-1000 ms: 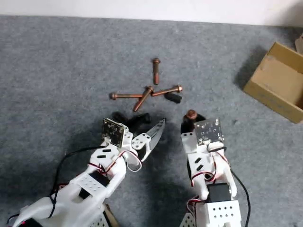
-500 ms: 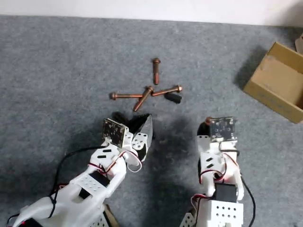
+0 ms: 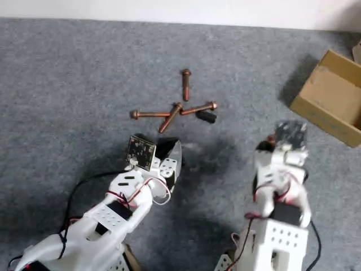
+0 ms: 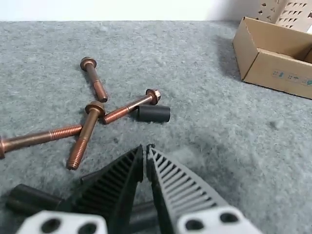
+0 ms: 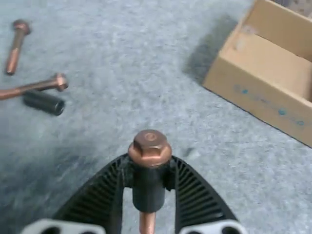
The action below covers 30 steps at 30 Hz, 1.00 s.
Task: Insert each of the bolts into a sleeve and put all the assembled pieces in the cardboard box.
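A grey, felt-like tabletop [image 3: 67, 79] meets a white wall [image 3: 169, 8]; a pale perforated panel [image 4: 292, 9] stands at its far edge.

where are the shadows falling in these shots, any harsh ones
High view: a soft shadow on the carpet left of the cardboard box, darker patches around the left arm and right arm. Right wrist view: shadow beside the box corner; none harsh.

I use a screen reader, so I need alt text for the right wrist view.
The right gripper holds a copper bolt fitted through a black sleeve. Beyond it on grey carpet lie a cardboard box, two loose bolts and one loose sleeve.
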Each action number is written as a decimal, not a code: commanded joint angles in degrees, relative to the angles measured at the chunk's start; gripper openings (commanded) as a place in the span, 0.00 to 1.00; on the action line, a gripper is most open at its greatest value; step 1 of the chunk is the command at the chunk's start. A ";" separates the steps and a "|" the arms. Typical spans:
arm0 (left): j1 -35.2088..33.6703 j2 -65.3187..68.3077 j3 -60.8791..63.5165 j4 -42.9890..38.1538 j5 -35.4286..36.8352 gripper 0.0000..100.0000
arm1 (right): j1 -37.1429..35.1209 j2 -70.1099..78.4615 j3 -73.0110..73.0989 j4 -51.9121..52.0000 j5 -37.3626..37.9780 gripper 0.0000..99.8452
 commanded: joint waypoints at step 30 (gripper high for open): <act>-0.48 -0.66 -2.59 0.62 -0.09 0.04 | 20.70 74.07 -87.43 11.91 -0.53 0.00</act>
